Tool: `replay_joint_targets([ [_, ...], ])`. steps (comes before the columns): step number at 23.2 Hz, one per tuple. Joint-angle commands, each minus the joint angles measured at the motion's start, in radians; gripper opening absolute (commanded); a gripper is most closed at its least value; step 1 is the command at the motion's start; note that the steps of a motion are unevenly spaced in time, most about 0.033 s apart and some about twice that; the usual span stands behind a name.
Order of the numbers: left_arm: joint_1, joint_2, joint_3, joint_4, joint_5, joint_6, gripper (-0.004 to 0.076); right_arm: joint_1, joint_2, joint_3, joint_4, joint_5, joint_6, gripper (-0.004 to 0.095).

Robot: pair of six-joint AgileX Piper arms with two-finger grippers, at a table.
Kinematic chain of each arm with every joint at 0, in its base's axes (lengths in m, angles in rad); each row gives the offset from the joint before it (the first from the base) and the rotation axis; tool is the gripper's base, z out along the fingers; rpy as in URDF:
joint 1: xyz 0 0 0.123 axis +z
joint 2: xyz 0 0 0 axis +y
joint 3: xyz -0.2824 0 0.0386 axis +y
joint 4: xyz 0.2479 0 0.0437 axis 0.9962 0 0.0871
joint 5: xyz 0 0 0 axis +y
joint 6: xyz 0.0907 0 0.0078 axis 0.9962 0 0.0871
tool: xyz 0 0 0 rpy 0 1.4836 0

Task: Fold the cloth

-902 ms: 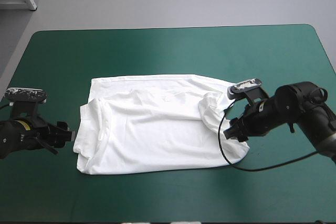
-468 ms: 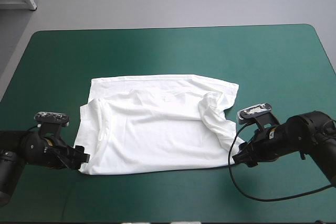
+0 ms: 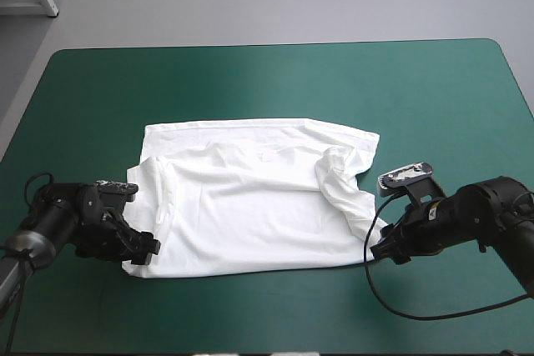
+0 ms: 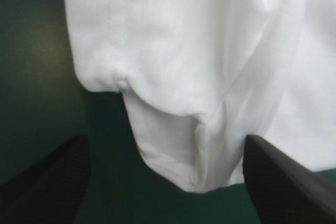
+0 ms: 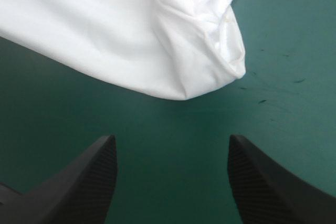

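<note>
T-shirt (image 3: 250, 206): white and short-sleeved, it lay spread mostly flat on the middle of the surface (image 3: 250, 81), nearer the near edge than the far one.
Folds: a bunched ridge of fabric stood up near the T-shirt's right side, and a long crease ran along its left side.
Left hand (image 3: 147, 249): low over the teal-green cover at the T-shirt's near-left corner. It was wide open, its two black fingers (image 4: 47, 182) well apart, with nothing gripped.
Left wrist view: the rounded, doubled-over corner of the T-shirt reached in between the fingers. One finger sat right at the fabric's edge, though I could not tell whether it touched.
Right hand (image 3: 384, 251): well above the T-shirt's near-right corner, also spread wide and holding nothing.
Right wrist view: the folded corner lay just ahead of the fingers, with bare teal-green cover between them and the cloth.
</note>
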Motion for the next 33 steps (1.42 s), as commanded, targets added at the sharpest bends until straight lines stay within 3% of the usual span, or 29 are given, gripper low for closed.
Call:
replay_joint_targets([
  [1, -0.007, 0.03, -0.021, -0.038, 0.01, 0.003, 0.0577, 0.003, -0.022, -0.02, -0.026, -0.025, -0.009, 0.0577],
  [7, -0.061, 0.039, -0.019, -0.091, -0.031, 0.004, 0.051, 0.003, -0.022, -0.02, -0.034, -0.036, -0.007, 0.0577],
  [11, -0.152, 0.039, 0.019, -0.082, -0.095, -0.035, 0.0336, 0.003, -0.022, -0.02, -0.034, -0.062, 0.01, 0.0577],
  [16, -0.158, 0.039, 0.068, -0.047, -0.138, -0.035, 0.0029, 0.003, -0.004, -0.02, -0.017, -0.097, 0.013, 0.0577],
  [23, -0.158, 0.039, 0.068, -0.043, -0.146, -0.035, 0.0019, 0.003, 0.203, -0.02, 0.009, -0.161, 0.0, 0.0577],
  [33, -0.158, 0.039, 0.068, -0.048, -0.146, -0.022, 0.0019, 0.003, 0.405, -0.018, 0.08, -0.159, -0.033, 0.0551],
])
